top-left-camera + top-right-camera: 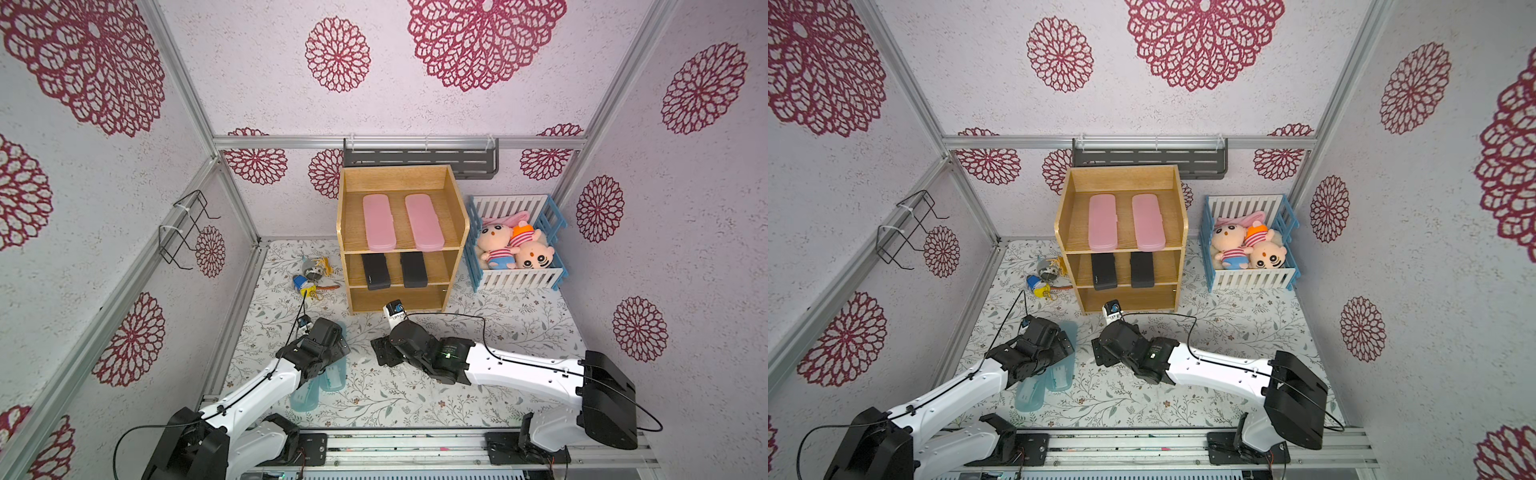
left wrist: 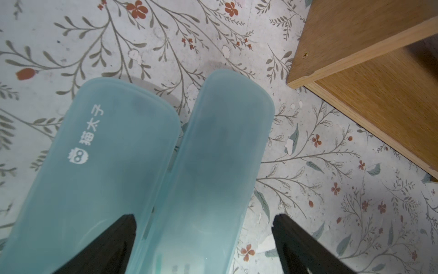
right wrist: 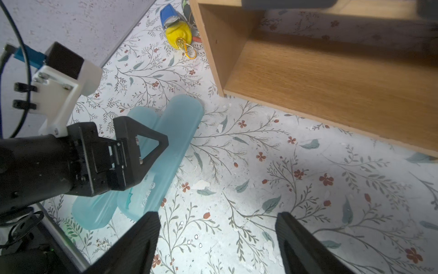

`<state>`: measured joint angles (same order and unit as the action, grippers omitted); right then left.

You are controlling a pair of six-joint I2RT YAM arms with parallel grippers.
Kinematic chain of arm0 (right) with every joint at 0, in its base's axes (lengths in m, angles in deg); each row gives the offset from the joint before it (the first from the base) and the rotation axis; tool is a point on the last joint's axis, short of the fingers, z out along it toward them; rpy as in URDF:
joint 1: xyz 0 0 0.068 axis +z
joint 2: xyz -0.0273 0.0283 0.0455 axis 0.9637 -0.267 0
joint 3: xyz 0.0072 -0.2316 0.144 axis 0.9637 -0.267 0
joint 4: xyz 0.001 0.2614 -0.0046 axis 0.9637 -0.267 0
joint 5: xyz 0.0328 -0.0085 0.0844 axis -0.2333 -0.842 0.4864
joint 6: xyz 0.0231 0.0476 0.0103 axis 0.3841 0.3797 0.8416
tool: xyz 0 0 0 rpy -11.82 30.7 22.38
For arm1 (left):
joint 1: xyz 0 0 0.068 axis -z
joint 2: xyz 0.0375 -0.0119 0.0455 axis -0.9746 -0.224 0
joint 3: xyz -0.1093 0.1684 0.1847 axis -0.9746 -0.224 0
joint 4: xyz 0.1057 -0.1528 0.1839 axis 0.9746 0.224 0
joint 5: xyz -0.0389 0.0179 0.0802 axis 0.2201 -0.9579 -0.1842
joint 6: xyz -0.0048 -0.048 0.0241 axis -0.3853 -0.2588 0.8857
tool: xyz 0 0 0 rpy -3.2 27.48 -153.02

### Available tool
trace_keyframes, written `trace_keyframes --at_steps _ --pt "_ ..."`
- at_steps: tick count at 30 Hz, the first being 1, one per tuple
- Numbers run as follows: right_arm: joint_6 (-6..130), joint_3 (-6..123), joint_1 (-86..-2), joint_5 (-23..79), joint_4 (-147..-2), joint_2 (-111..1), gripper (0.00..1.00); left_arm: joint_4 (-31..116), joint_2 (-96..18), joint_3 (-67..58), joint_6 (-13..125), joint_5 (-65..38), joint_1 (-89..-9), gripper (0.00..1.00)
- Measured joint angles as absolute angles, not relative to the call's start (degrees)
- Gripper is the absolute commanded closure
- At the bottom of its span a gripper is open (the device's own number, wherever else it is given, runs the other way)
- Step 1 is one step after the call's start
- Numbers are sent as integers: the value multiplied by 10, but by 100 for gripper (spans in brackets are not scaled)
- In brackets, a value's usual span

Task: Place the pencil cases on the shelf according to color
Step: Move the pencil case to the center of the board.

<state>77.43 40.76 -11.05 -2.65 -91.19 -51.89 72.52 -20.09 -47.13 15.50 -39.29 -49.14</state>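
Blue case (image 2: 220, 142) lies flat on the mat (image 2: 331, 166), left of centre in the left wrist view, with the second blue case (image 2: 106, 154) pressed along its left side. In both top views the pair sits lower left of centre, under the left arm. Left claw (image 2: 203, 215) is spread wide and straddles the blue case. One finger (image 2: 113, 244) hangs over the seam between the two cases and the other stands over bare mat just beside it. Whether either finger touches the case, I cannot tell. Right claw (image 3: 218, 213) is wide open too, with only mat between its fingers. In its wrist view the blue pair lies up and to the left, apart from it. Shelf (image 1: 399, 297) stands at centre in a top view, its bottom tier facing both claws. Two black cases (image 1: 375, 270) sit side by side in the middle tier, and two pink cases (image 1: 378, 222) lie on top.
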Motion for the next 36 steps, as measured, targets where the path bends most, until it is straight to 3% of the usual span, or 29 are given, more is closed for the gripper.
trace_keyframes --at_steps 15,36 --pt "772 378 -110 -31 -913 -504 13 683 -325 -418 167 -415 -478 3" --pt "770 348 -109 -44 -926 -490 12 683 -366 -404 172 -447 -472 3"
